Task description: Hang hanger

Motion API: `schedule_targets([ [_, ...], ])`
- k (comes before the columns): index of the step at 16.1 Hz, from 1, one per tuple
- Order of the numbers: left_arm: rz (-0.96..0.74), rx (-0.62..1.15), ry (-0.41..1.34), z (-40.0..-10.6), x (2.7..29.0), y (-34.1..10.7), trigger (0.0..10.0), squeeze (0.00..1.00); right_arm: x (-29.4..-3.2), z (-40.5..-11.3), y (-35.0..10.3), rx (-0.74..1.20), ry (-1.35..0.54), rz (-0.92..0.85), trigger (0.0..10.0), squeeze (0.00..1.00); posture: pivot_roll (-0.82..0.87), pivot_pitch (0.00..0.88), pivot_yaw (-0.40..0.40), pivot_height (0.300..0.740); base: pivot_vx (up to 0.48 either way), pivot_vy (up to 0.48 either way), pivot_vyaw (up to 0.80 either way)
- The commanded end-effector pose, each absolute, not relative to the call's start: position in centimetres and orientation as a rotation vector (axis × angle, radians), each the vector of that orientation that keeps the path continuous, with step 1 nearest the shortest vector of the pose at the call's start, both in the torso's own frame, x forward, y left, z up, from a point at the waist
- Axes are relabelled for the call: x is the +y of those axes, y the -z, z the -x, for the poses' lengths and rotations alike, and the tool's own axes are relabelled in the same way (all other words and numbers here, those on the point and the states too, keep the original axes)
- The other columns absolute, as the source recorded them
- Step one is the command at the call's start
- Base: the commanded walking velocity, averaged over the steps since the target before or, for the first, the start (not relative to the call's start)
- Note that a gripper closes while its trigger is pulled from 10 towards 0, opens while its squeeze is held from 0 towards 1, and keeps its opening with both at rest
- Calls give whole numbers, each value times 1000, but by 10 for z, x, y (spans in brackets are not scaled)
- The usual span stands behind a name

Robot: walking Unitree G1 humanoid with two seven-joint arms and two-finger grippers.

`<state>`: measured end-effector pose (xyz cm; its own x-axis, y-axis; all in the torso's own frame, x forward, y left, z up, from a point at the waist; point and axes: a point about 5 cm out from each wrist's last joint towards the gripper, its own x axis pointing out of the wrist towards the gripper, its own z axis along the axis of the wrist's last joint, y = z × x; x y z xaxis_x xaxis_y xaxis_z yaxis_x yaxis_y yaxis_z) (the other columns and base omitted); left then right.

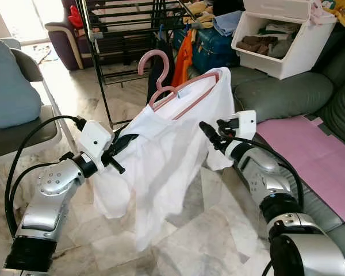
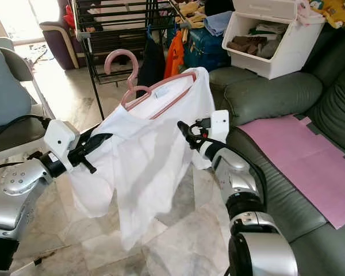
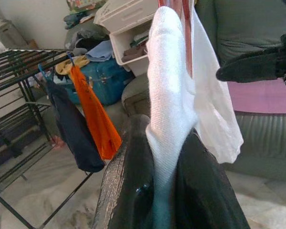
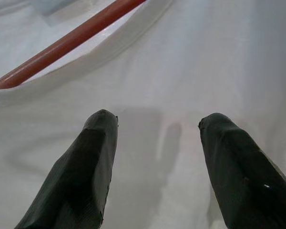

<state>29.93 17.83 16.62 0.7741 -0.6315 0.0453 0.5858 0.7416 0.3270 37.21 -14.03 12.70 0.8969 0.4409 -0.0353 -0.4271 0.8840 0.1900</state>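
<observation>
A pink hanger (image 1: 161, 80) carries a white shirt (image 1: 161, 149) and is held up in the air in front of a black drying rack (image 1: 121, 34). My left gripper (image 1: 122, 144) is shut on the shirt's left shoulder, with white cloth pinched between its black fingers (image 3: 133, 191). My right gripper (image 1: 206, 131) is open beside the shirt's right side, its fingertips (image 4: 101, 125) a little short of the cloth and apart from it. The hanger's red bar (image 4: 66, 43) crosses the right wrist view.
The drying rack holds an orange garment (image 1: 184, 57) and a dark one (image 1: 161, 69). A grey sofa (image 1: 276, 92) on the right bears a pink sheet (image 1: 310, 149) and a white storage bin (image 1: 282, 40). A chair with a blue cushion (image 1: 8, 86) stands at the left. Marble floor lies below.
</observation>
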Motion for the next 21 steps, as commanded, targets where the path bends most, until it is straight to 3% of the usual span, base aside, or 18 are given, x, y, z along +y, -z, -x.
schedule_targets([
  [1,-310,-220,695,-298,173,-180,0,0,-136,-378,-140,41,-459,-171,10000,0,-71,0,-19,740,0,0,0],
  [17,-262,-205,776,-288,159,-176,0,0,-116,-391,-148,63,-433,-157,10000,0,-65,0,-24,740,0,0,0],
  [18,-255,-207,779,-288,159,-177,0,0,-118,-391,-147,72,-412,-150,8235,0,-63,0,-27,740,0,0,0],
  [19,-251,-207,780,-287,158,-177,0,0,-121,-391,-145,85,-388,-154,1608,0,-63,0,-28,740,0,0,0],
  [20,-250,-206,781,-286,158,-176,0,0,-124,-391,-144,93,-368,-147,0,0,-63,0,-28,740,0,0,0],
  [21,-249,-204,781,-286,158,-176,0,0,-126,-391,-142,102,-355,-142,0,0,-64,0,-29,740,0,0,0],
])
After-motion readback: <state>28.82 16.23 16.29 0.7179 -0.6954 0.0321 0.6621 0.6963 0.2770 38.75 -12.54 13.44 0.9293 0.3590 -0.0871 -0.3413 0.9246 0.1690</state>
